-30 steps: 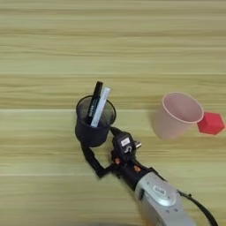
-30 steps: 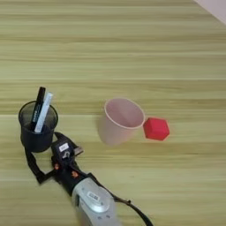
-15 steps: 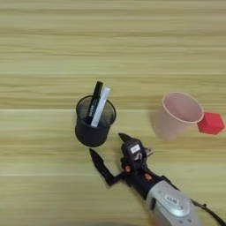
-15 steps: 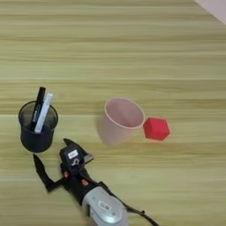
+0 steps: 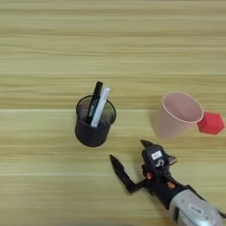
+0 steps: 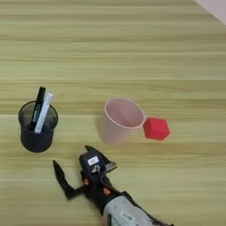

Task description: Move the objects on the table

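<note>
Table [image 5: 53,39] held a pen cup [image 5: 93,126] with one black marker [image 5: 94,102] and one white marker [image 5: 101,106] standing in it, a pink cup [image 5: 177,115] to its right, and a red block [image 5: 211,123] just right of that cup, not touching it. Gripper [image 5: 132,160] sat low between the two cups, fingers spread and empty (touching neither); step judged as between grasps, next move calling for a choice of cup and a closing approach. White label on the gripper body and print on the black marker were too small to read.

Pale floor corner [image 6: 216,6] beyond tabletop
</note>
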Available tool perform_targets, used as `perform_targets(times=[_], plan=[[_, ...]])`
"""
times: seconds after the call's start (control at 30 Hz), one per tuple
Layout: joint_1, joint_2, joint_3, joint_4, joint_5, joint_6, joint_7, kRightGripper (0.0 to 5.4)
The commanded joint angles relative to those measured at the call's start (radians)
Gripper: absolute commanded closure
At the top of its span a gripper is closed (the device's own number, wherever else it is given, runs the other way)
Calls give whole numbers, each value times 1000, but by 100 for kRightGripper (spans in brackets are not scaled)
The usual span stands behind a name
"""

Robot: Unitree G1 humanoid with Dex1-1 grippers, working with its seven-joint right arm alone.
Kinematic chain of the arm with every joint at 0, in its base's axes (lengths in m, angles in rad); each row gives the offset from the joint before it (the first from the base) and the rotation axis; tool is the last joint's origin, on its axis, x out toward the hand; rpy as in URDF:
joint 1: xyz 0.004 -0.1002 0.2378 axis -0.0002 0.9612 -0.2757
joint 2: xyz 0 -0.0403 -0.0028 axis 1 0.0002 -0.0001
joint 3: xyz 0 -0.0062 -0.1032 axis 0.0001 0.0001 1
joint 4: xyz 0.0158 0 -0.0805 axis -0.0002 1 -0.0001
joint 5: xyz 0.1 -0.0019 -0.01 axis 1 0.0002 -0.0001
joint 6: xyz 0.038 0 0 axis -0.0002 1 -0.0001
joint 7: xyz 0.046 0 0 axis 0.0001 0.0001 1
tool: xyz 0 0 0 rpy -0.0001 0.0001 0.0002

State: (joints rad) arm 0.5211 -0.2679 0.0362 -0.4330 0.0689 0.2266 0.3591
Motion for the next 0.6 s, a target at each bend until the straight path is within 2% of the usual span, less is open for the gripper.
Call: perform_targets(times=[0.03,0.2,0.6], plan=[[-16,5,-49,-49,33,-10,-20,5],[-4,13,-78,-62,41,-11,-27,5],[35,-12,-103,-79,7,20,-32,5]])
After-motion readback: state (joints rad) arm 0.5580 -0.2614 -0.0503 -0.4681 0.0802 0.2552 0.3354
